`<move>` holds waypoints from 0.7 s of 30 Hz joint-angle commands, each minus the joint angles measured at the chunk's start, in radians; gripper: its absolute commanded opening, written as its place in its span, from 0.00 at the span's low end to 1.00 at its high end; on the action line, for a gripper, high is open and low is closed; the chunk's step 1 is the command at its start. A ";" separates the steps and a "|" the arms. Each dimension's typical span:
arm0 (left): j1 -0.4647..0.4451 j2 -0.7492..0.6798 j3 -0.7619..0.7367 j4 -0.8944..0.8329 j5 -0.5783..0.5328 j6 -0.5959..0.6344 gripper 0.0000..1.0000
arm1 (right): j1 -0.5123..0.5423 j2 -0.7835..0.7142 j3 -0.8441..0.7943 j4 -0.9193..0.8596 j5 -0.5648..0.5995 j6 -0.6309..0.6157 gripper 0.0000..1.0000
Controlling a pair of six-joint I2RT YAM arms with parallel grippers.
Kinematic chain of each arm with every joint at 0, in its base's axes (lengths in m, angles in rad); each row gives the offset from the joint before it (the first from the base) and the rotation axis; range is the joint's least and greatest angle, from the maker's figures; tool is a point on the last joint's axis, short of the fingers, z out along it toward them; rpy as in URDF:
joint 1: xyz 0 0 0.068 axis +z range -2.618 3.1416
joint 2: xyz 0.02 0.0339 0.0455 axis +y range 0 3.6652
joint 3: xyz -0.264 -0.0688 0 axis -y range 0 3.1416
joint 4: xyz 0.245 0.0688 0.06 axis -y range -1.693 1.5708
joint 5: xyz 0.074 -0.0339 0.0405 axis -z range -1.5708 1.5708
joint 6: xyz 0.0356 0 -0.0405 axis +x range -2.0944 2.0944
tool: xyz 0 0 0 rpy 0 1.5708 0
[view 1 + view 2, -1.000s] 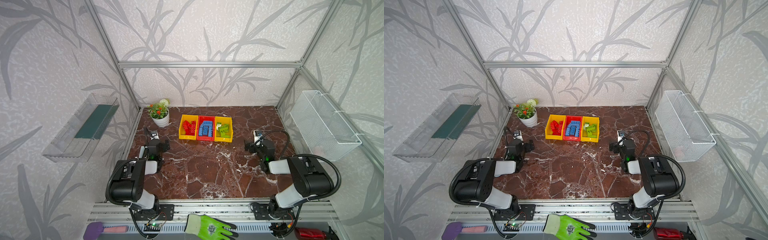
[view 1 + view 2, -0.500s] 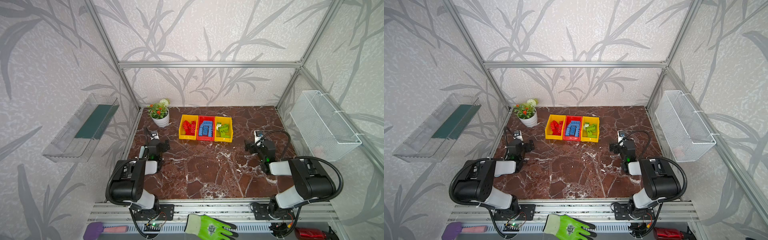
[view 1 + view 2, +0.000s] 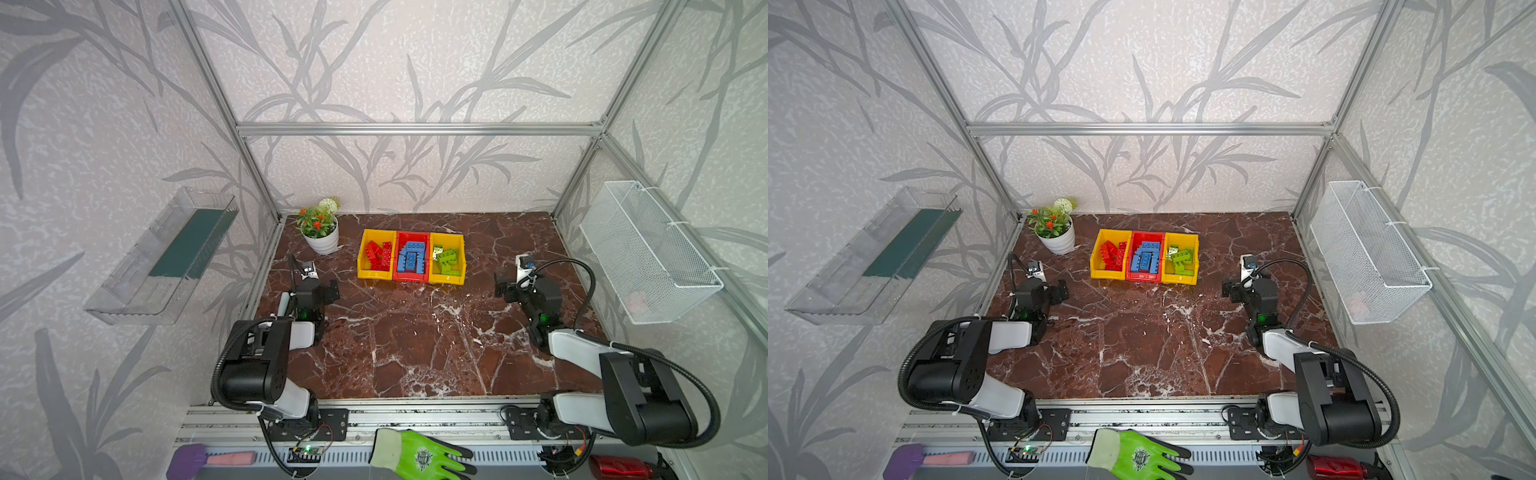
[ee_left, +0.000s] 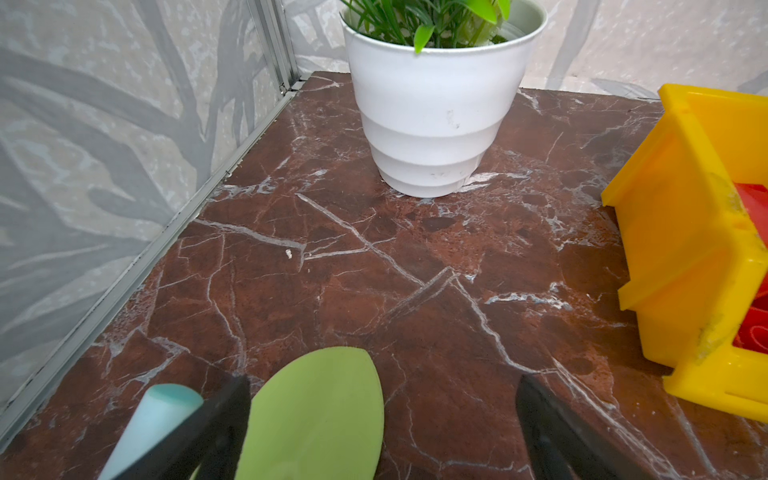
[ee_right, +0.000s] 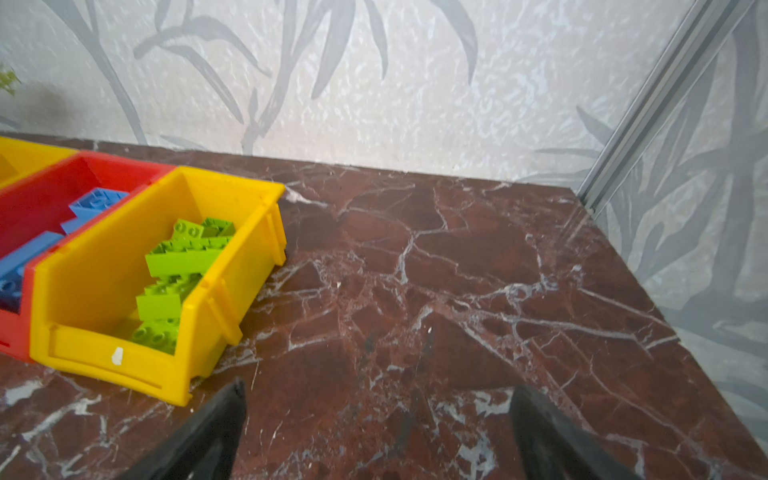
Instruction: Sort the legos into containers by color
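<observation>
In both top views, three glossy plastic containers (image 3: 375, 274) are seen rowed at centre frame on the veined marble surface (image 3: 415, 345), studded legos (image 3: 411, 262) sorted inside by colour. In the left wrist view, the left claw (image 4: 384, 382) is spread wide near a smooth white pot (image 4: 432, 116). In the right wrist view, the right claw (image 5: 378, 386) is spread wide, nothing held.
</observation>
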 commanded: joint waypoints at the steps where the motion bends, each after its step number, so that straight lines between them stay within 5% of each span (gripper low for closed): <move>1: 0.003 -0.006 0.014 0.020 0.004 0.016 0.99 | 0.000 0.120 -0.034 0.183 0.005 -0.013 0.99; 3: 0.004 -0.006 0.013 0.022 0.004 0.016 0.99 | 0.000 0.236 -0.044 0.327 -0.014 -0.018 0.99; 7: 0.003 -0.008 0.013 0.022 0.003 0.016 0.99 | -0.014 0.174 0.034 0.071 0.015 0.012 0.99; 10: 0.003 -0.007 0.013 0.022 0.003 0.017 0.99 | -0.012 0.227 0.000 0.227 -0.009 0.000 0.99; 21: 0.003 -0.007 0.013 0.023 0.004 0.016 0.99 | -0.013 0.215 -0.003 0.208 -0.083 -0.035 0.99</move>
